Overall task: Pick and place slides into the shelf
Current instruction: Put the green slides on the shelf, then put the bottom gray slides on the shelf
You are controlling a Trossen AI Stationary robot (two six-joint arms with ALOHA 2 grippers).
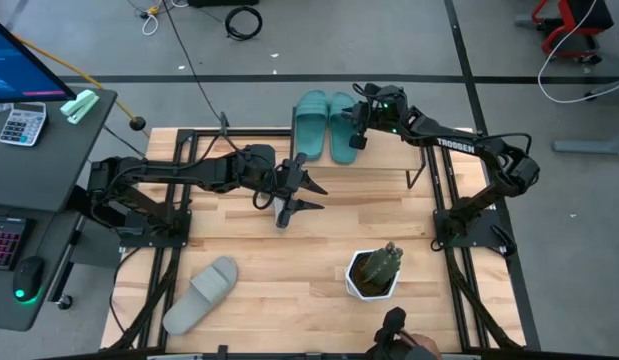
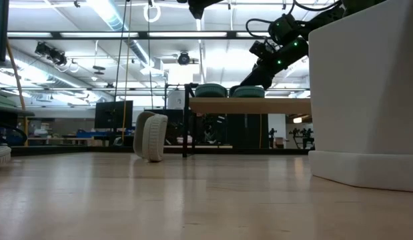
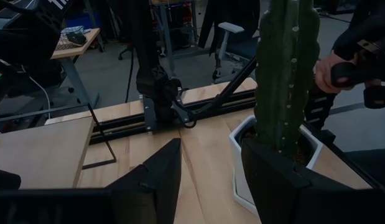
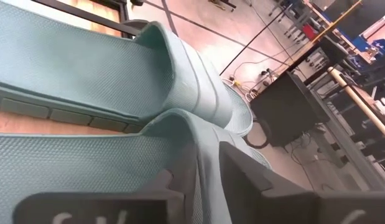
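Observation:
Two teal slides (image 1: 311, 125) (image 1: 342, 125) lie side by side, soles down, on the shelf's plank top (image 2: 249, 105) at the table's far edge. My right gripper (image 1: 357, 132) is at the right-hand teal slide (image 4: 86, 162), slightly open, with that slide's strap edge between its fingers. One grey slide (image 1: 201, 293) lies flat at the near left. Another grey slide (image 2: 151, 136) stands on its edge mid-table, below my left gripper (image 1: 311, 194). My left gripper hovers open and empty. My right gripper has one finger (image 4: 260, 174) outside the strap's edge (image 4: 198, 155) of the right-hand teal slide and the other under the strap. It comes slanting down from the table's right. The slide rests on the shelf. Whether the fingers touch the strap I cannot tell.
A white pot with a cactus (image 1: 374, 272) stands at the near right and fills the right of the low view. A person's hand (image 3: 332, 71) holds a dark handle beyond the table's near edge. Bare tabletop (image 1: 319, 260) lies between the pot and the flat grey slide.

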